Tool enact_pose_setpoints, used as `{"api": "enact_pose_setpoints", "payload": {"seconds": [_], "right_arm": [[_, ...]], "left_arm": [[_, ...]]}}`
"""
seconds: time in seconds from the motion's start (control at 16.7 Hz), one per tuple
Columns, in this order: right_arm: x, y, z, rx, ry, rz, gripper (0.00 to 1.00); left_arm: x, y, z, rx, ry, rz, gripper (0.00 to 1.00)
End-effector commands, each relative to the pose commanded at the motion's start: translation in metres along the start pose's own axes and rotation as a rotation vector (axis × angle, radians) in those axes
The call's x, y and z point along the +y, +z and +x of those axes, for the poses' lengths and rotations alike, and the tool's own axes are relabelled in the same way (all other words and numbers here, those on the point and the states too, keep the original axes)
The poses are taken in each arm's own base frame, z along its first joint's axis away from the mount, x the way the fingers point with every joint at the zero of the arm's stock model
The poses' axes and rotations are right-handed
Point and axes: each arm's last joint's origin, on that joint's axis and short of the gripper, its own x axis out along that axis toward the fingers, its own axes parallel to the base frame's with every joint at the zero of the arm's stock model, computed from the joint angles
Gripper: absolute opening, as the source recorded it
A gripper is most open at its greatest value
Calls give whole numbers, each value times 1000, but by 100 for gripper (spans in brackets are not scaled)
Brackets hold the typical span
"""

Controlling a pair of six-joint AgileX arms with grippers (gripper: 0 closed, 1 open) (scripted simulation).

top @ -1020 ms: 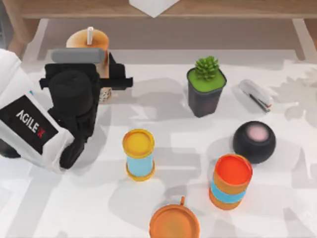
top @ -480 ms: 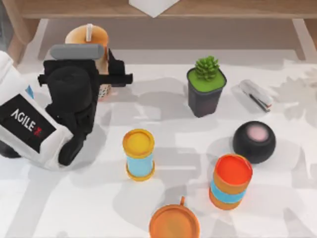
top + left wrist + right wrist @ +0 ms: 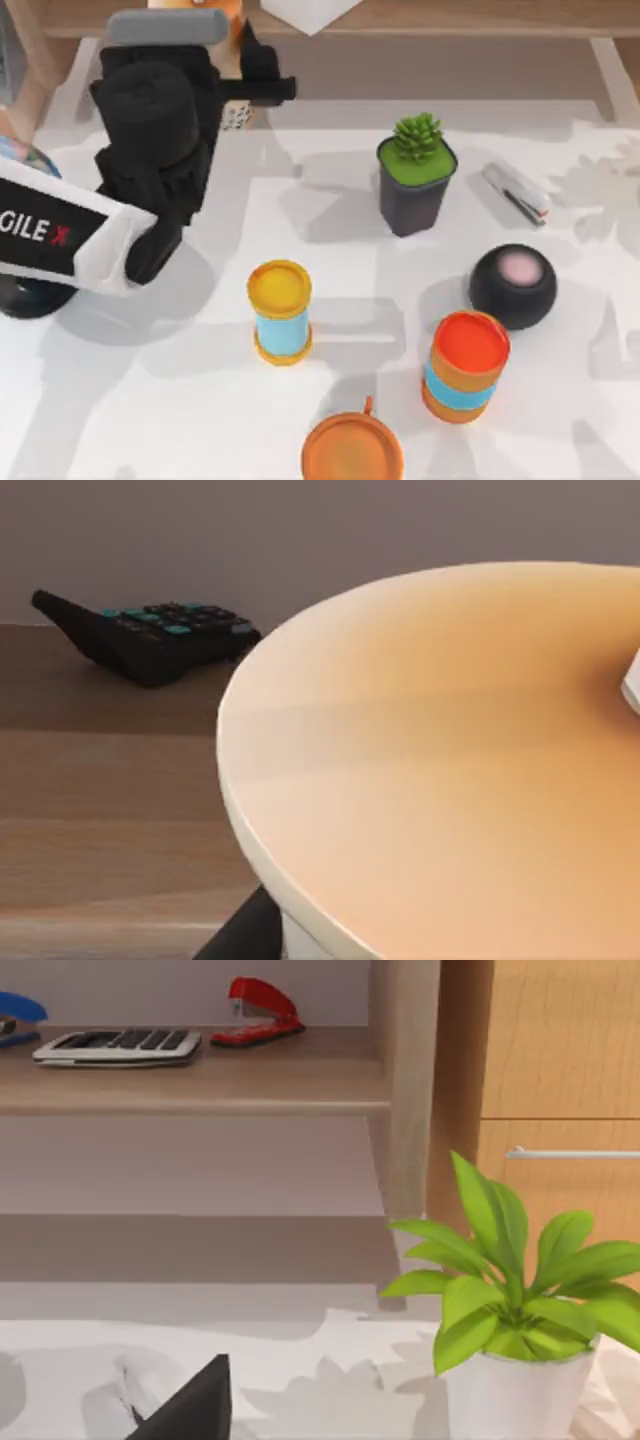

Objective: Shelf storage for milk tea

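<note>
Our left gripper (image 3: 232,75) is clamped on the milk tea (image 3: 228,20) at the wooden shelf (image 3: 480,16), far left. Smooth round tan lid, cup mostly hidden; right gripper's jaw state unclear.

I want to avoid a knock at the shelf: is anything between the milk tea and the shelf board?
Nothing visible blocks it. The left gripper holds the milk tea at the shelf. The board beside the cup is bare; a calculator lies farther back, apart from it.
</note>
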Motion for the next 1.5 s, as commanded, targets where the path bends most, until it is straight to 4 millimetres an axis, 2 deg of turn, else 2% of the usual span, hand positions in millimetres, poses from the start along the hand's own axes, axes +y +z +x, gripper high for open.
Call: {"api": "enact_pose_setpoints", "payload": {"seconds": [0.18,0.36,0.72,0.9,1.14,1.5], "right_arm": [[0,0,0,0,0,0,100],[0,0,0,0,0,0,100],[0,0,0,0,0,0,100],[0,0,0,0,0,0,100],[0,0,0,0,0,0,100],[0,0,0,0,0,0,100]], "left_arm": [[-11,31,1,4,-30,-12,0],[-13,61,6,25,-33,-13,0],[10,105,33,105,45,16,0],[22,121,48,144,80,35,0],[28,136,63,174,91,55,0],[29,142,68,180,90,62,0]]}}
